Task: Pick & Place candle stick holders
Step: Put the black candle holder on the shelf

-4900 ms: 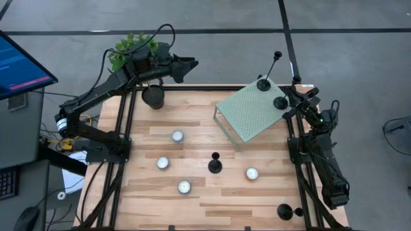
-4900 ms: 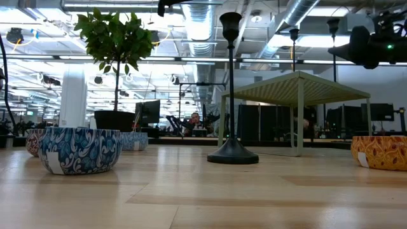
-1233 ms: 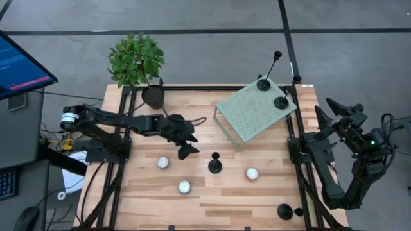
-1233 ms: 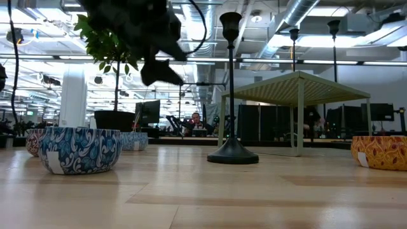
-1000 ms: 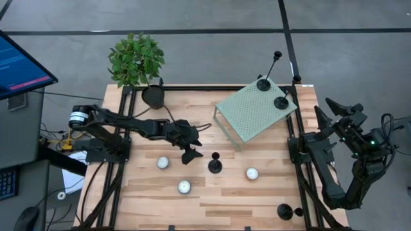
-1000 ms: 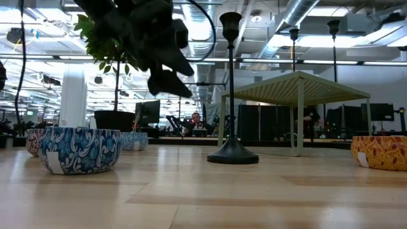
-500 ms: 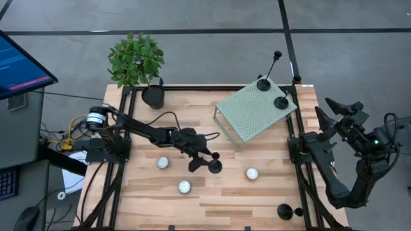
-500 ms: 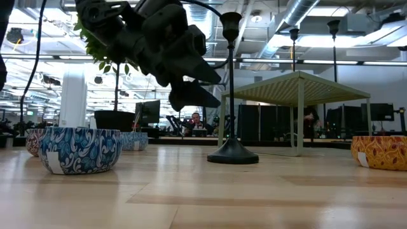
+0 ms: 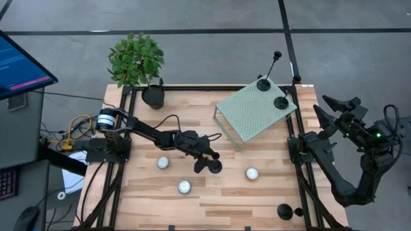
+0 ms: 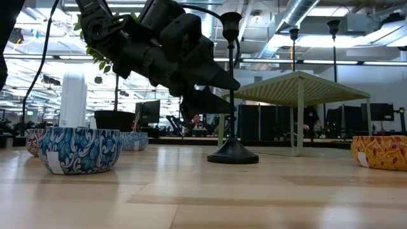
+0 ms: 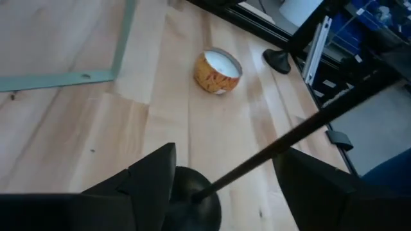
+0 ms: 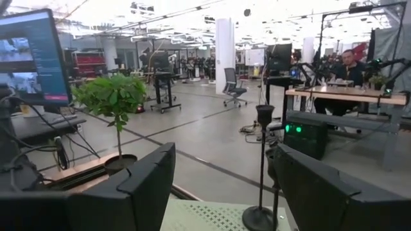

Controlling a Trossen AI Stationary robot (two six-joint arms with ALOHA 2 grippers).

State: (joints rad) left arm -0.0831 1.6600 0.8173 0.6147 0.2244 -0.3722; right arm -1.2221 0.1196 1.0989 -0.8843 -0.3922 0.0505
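In the left wrist view the candle stick holder (image 11: 257,160) is cut off at the frame edge so its cup is not seen, part of its disc base is covered by a finger, and the second holder base (image 11: 277,60) is shown without its stem.

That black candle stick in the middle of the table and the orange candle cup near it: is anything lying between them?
Nothing: in the left wrist view only bare table wood separates the candle stick holder from the orange candle cup. The left gripper straddles the holder's stem.

Wooden table (image 9: 263,192) with tealights (image 9: 252,173)
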